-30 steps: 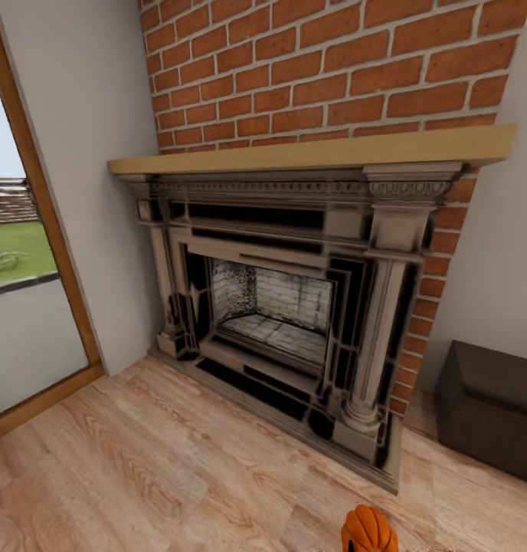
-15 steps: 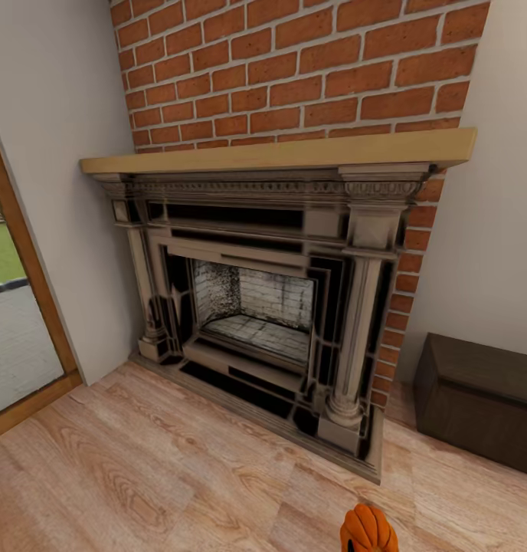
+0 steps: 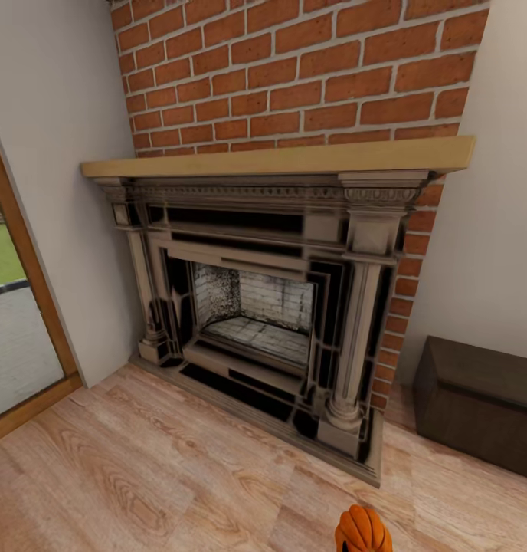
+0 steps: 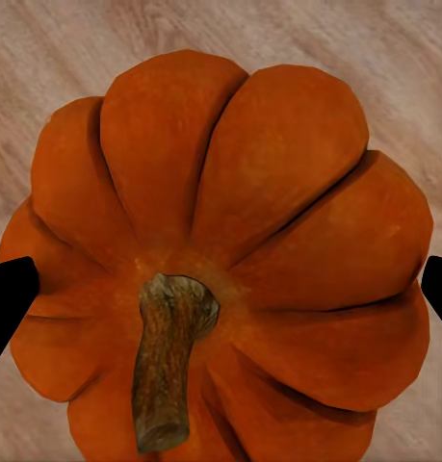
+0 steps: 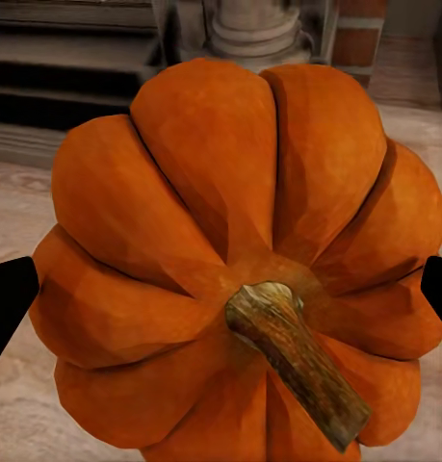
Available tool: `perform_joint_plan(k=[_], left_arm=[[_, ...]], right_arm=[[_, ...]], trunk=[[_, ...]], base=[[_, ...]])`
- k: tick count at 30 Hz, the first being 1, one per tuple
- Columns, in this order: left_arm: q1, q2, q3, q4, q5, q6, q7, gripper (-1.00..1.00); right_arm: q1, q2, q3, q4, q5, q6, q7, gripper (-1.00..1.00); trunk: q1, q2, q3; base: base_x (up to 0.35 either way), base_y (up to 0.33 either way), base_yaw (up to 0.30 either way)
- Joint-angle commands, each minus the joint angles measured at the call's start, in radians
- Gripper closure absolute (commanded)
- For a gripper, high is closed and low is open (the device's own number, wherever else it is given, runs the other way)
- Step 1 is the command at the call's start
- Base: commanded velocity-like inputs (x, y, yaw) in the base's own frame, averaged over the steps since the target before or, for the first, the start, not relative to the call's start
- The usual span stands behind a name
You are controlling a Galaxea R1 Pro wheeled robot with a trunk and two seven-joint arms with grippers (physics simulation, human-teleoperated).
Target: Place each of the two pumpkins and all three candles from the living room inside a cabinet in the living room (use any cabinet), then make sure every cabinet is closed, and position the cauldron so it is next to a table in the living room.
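Left tool [image 4: 221, 289]: its two dark fingertips [image 4: 9, 298] sit at opposite sides of a pumpkin [image 4: 225, 260], closed on it, with the stem toward the camera and wooden floor [image 4: 47, 38] behind.
Right tool [image 5: 221, 294]: the same grip on a second pumpkin [image 5: 245, 260], fingertips [image 5: 9, 298] pressed at both flanks.
Head view: one pumpkin [image 3: 363, 530] shows at the lower edge (I cannot tell which arm carries it).
Step in hand: transport, I judge; both pumpkins are held and the robot faces the fireplace [image 3: 271, 291], not the cabinet.
Cabinet [image 3: 478, 414]: beyond the right tool and to its right side, low and dark against the wall; no drawer looks open from here.
Next move: turn toward the cabinet; a drawer must be pulled, so one tool probably has to free itself first.
In the way: nothing on the floor between tools and cabinet; the fireplace's base lies to the left of that path.
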Motion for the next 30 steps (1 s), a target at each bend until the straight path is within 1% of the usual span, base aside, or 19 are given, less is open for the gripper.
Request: perform_joint_plan(k=[1, 6, 15, 28, 30], left_arm=[[0.0, 0.0, -0.009, 0.0, 0.001, -0.001, 0.011, 1.0], [0.0, 0.0, -0.009, 0.0, 0.001, -0.001, 0.011, 1.0], [0.0, 0.0, -0.008, 0.0, 0.001, -0.001, 0.011, 1.0], [0.0, 0.0, -0.008, 0.0, 0.002, 0.0, 0.01, 1.0], [0.0, 0.0, -0.008, 0.0, 0.003, 0.0, 0.01, 1.0]], right_arm=[[0.0, 0.0, 0.006, 0.001, -0.002, -0.002, -0.007, 1.0], [0.0, 0.0, 0.006, 0.001, -0.002, -0.002, -0.007, 1.0], [0.0, 0.0, 0.007, 0.006, -0.002, -0.004, -0.007, 1.0], [0.0, 0.0, 0.011, 0.016, -0.002, 0.001, -0.007, 1.0], [0.0, 0.0, 0.012, 0.037, -0.002, 0.001, -0.008, 1.0]], trunk=[[-0.004, 0.007, 0.002], [-0.023, 0.042, 0.018], [-0.023, 0.042, 0.018], [-0.023, 0.042, 0.018], [-0.023, 0.042, 0.018]], base=[[0.0, 0.0, 0.0], [0.0, 0.0, 0.0], [0.0, 0.0, -0.014], [0.0, 0.0, -0.238], [0.0, 0.0, -0.207]])
